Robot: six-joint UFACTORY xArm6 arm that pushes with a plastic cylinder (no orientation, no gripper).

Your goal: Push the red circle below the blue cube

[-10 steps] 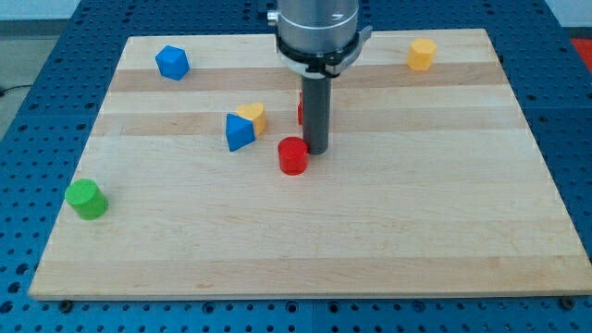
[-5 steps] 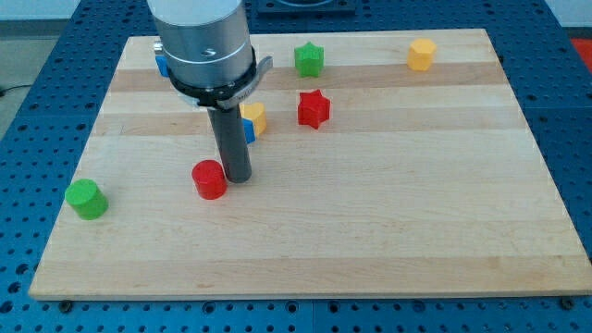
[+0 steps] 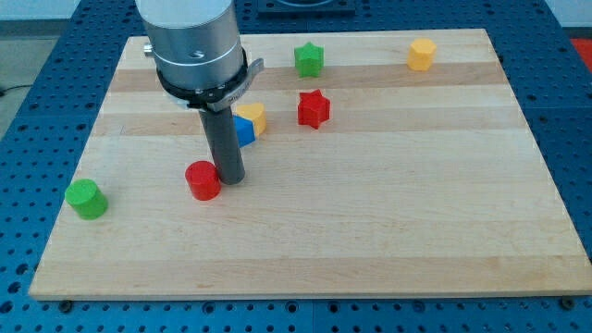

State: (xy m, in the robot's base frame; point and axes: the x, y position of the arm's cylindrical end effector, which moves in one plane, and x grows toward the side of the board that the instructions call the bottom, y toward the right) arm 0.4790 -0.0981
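Observation:
The red circle (image 3: pixel 203 179) lies on the wooden board (image 3: pixel 370 203) at the left of centre. My tip (image 3: pixel 230 178) stands right against its right side. The blue cube is hidden behind the arm's grey body (image 3: pixel 192 42) near the view's top left. A blue triangular block (image 3: pixel 244 130) shows partly behind the rod, touching a yellow block (image 3: pixel 253 117).
A red star (image 3: pixel 314 108) sits right of the yellow block. A green star (image 3: pixel 309 60) lies near the top edge. A yellow hexagonal block (image 3: pixel 421 55) sits at the top right. A green cylinder (image 3: pixel 85 199) stands near the left edge.
My tip has pushed the red circle leftward across the board, far at first, then only slightly. The arm's body now covers the blue cube.

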